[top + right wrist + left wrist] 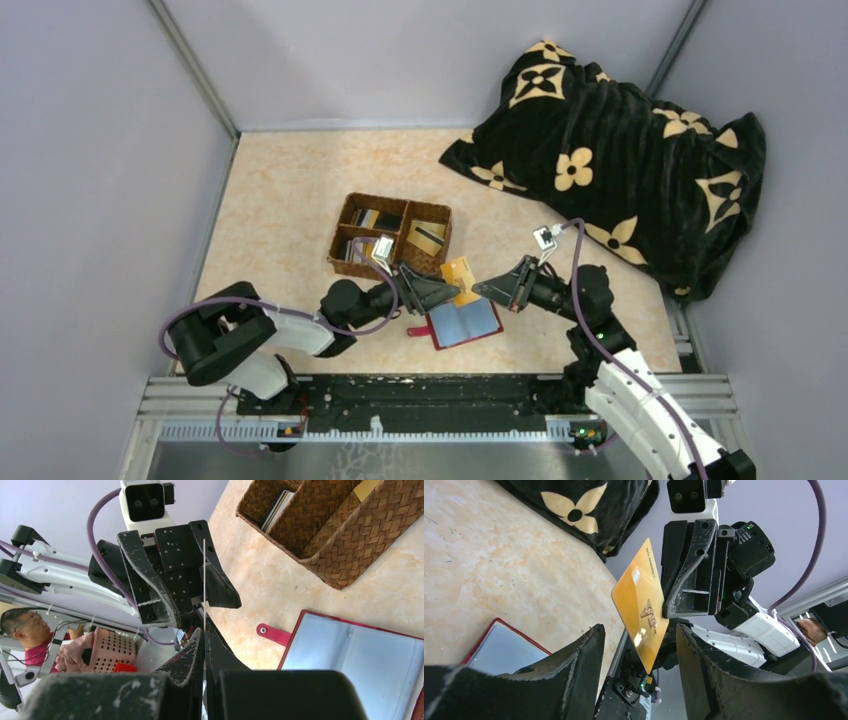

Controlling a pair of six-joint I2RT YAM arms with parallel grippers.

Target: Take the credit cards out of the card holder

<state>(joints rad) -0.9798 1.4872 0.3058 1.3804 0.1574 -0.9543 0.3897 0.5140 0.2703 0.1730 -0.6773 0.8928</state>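
Note:
The red card holder (465, 322) lies open on the table, its clear bluish pockets up; it shows in the right wrist view (360, 650) with its snap tab (272, 632). My right gripper (490, 288) is shut on an orange-yellow credit card (461, 278), held roughly flat above the holder, edge-on in the right wrist view (204, 580). My left gripper (440, 290) faces it, open. In the left wrist view the card (642, 605) shows between my open fingers (574, 665), its lower corner in the gap, touching neither.
A brown wicker divided basket (345, 262) stands just behind the grippers with several cards (427, 238) in its compartments; it also shows in the right wrist view (325, 525). A black blanket with cream flowers (620, 150) lies at the back right.

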